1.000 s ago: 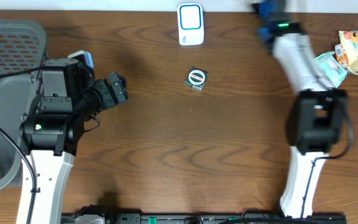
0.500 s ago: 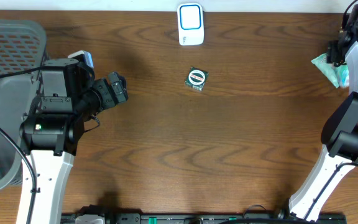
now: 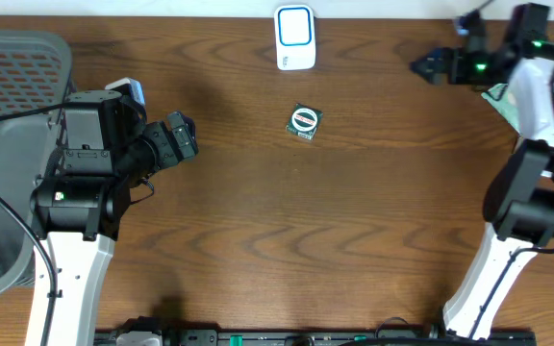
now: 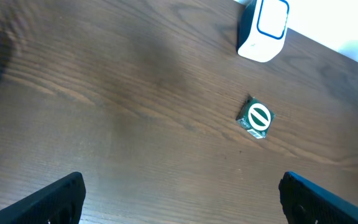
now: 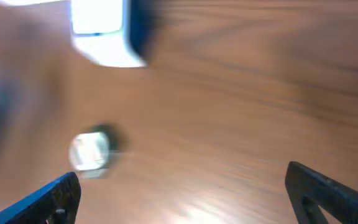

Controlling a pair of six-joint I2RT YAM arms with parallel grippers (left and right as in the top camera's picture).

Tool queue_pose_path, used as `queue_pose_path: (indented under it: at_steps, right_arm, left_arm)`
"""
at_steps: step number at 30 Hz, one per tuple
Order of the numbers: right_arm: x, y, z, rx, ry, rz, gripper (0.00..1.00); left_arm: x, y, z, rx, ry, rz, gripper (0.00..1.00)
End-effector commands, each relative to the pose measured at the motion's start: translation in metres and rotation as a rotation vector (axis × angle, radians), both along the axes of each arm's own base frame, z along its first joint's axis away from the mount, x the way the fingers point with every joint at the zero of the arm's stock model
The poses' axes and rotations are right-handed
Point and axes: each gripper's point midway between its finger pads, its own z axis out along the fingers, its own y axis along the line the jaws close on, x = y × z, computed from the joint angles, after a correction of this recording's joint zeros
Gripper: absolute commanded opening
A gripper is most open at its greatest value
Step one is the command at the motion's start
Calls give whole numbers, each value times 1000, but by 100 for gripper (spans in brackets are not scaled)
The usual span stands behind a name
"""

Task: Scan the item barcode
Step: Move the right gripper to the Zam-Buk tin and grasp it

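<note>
Since the earlier frames the R arm has swung. Half a sec ago it was out at the far right edge by the packets (image 3: 498, 94); now the R claw (image 3: 431, 65) points back in toward mid-counter, near the rear edge. L arm and item haven't budged.

R claw: fingers spread wide in its own view, nothing btwn them, so empty. That view is smeared, so the arm is prob. mid-swing. L claw (image 4: 185, 205): also wide open and empty, hovering well left of the item. It's angled so its cam takes in both item and scanner.

Item (image 3: 305, 120): small green box w/ round white label up, lying flat on the counter (image 3: 258, 240). It's near the scanner (image 3: 295, 38), on the arms' side of it, not touching. Scanner stands at the rear edge w/ its window facing up, so the item prob. has to be lifted and turned to it. Barcode not visible; maybe on a side or underneath.

Pick not yet begun; I'd guess the R claw is heading for the item. Basket (image 3: 8, 58) sits far left, maybe the drop-off.
</note>
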Motion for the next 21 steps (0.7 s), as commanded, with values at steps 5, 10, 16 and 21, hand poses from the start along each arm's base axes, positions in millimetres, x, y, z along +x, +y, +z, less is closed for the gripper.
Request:
queue_pose_path:
  at_steps: [5,10,16,21]
  right_arm:
    - [-38,146,26,164,50,302,99]
    - [-40,163,-23,-167,245,54,99]
    - [-43,209,-33,-298,263,-152,99]
    - [-45,233,-31,-372,189,-151,88]
  left_arm:
    - [2,2,6,16,-19,-4,98]
    - [2,2,6,16,-19,-4,98]
    - [2,2,6,16,-19,-4,98]
    - [2,2,6,16,-19,-4,98]
